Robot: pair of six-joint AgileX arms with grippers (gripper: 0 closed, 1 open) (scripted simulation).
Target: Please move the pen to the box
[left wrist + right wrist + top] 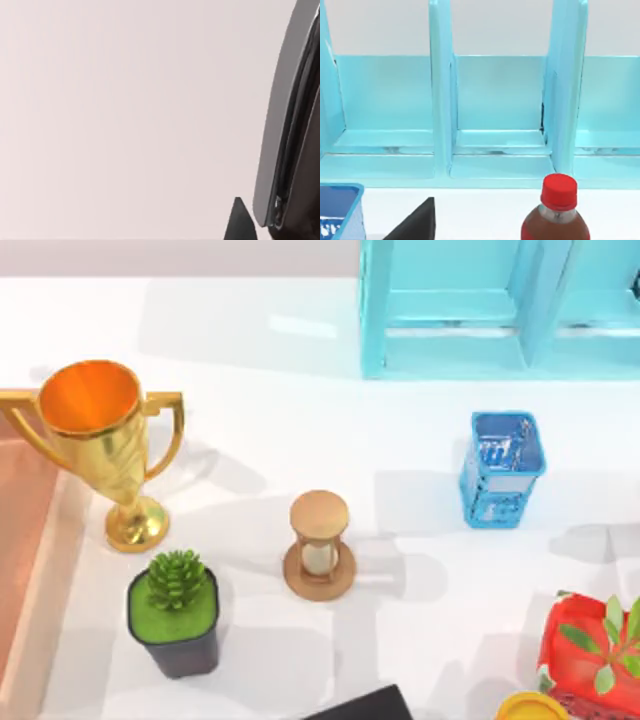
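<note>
- Scanning from the left: the left end effector [241, 224] faces a blank pale surface with nothing of the task ahead of it. I cannot tell whether it is wide or narrow.
- On the left part of the worktop [300, 400], a pink tray [25, 540] runs along the edge. A gold trophy [100, 440] stands just beside it, and a potted succulent [176, 612] sits in front of the trophy.
- Near the middle stands an hourglass [320, 545], upright and apart from its neighbours.
- Where the pen lies I cannot tell, so neither its long axis nor its direction from either end effector can be judged.
- The box [503, 468], blue with its mouth open upward, stands right of the hourglass and in front of a pale blue rack [450, 350].
- The right end effector [417, 222] points toward that rack. A corner of the box is close ahead of it and off to one side, and a red-capped bottle [557, 212] is close ahead on the other side. I cannot tell how wide it is, and I see nothing in its hold.
- A red planter [585, 655] sits at the far right edge.
- Judgement: the right arm is the nearer to the box. The pen must be found before any reach can be aimed, and the task looks barely begun.
</note>
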